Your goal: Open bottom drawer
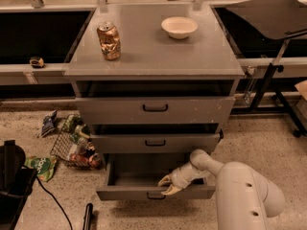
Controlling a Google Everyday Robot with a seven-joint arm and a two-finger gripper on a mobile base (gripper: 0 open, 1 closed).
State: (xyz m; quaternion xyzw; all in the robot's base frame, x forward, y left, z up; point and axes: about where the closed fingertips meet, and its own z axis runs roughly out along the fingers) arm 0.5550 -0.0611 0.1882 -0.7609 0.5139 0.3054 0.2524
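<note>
Grey metal three-drawer cabinet [153, 61] stands on a speckled floor [268, 143]. On its top are an orange-brown soda can [109, 41], upright at left, and a white bowl [179, 27] at rear right, well apart. The tallest grey top drawer [110, 110] with a wide black handle and the mid-sized grey middle drawer [115, 143] each stick out slightly. The bottom drawer [124, 193], grey metal with a small black loop handle, is lowest in the cabinet and pulled well out, plain grey inside showing. The white robot arm [244, 190] comes in from lower right. The gripper [169, 185] sits at the bottom drawer's front top edge, just above the handle; it is spread there; whether it is still opening cannot be told. A wire basket of wrappers [72, 147] lies on the floor left of the cabinet.
</note>
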